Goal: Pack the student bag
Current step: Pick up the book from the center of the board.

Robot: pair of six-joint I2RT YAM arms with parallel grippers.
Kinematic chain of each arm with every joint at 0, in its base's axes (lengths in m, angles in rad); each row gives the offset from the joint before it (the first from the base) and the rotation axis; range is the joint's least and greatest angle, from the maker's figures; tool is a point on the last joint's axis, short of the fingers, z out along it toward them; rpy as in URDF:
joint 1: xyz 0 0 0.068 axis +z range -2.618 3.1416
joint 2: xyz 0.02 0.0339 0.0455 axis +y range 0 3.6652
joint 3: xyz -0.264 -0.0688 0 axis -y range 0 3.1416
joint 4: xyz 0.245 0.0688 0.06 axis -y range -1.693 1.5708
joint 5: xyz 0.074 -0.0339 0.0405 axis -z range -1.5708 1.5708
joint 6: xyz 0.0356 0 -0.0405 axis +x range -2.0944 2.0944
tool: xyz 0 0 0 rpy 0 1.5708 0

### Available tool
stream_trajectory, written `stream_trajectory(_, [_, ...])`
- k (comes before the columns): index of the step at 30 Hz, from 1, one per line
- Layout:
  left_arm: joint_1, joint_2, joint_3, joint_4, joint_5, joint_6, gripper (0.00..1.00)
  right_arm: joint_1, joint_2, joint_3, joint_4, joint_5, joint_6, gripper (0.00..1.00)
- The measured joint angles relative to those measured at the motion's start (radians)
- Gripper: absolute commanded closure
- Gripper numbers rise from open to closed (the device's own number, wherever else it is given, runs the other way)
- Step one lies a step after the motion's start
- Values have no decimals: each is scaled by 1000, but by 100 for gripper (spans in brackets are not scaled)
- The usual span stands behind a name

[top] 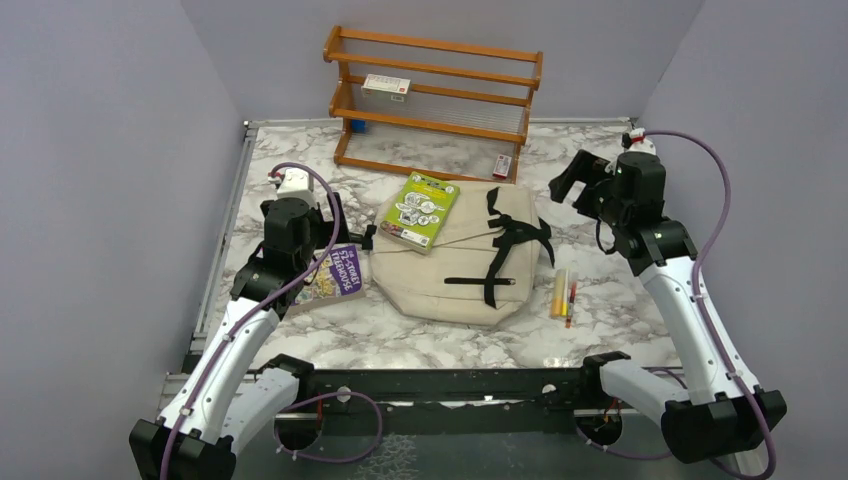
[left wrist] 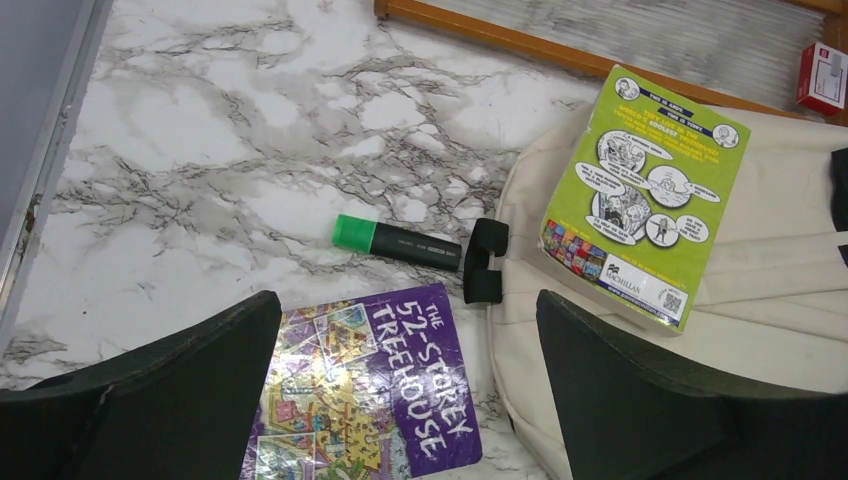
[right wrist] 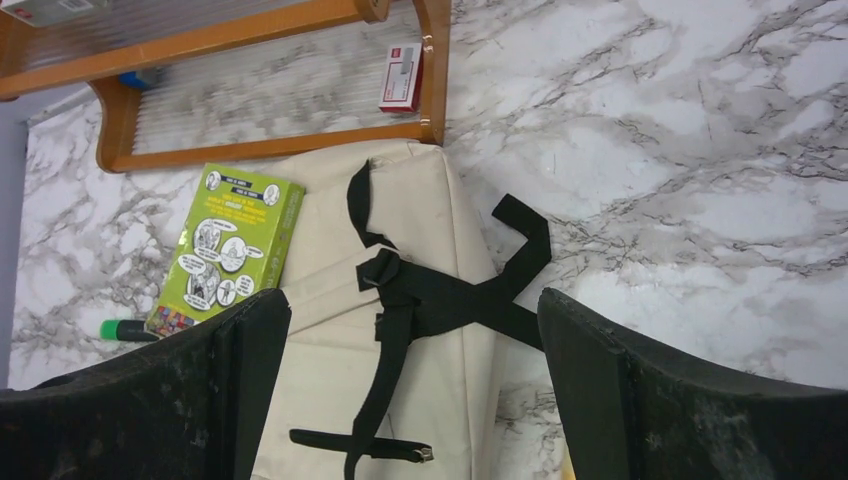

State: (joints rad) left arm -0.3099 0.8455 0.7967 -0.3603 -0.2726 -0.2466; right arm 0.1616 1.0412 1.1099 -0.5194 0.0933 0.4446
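Student bag (top: 450, 270): flat mid-desk (top: 620, 330), straps up, long axis near-to-far, green book (top: 421, 210) on its far-left corner. Right fingers (right wrist: 650, 390) wide, empty, above the table just right of the bag; left fingers (left wrist: 170, 390) wide, empty, over purple book (left wrist: 370, 390) just left.

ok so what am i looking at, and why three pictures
Two robot arms bolted to a marble-look table. The wide picture is from a camera above and behind them; the other two are from wrist cameras, so the dark shapes at the bottom are each arm's own fingers. The left end effector and right end effector are open, holding nothing. On the table lie a beige student bag, a green book partly on it, a purple book, a green highlighter and pens. A wooden rack stands at the back.
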Motion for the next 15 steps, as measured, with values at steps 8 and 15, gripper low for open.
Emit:
stream_trajectory(8, [0,0,0,-6,-1,6,1,0,-47,0,-7,3,-11,0])
stream_trajectory(15, [0,-2,0,-5,-1,19,1,0,-38,0,-8,-82,-40,0])
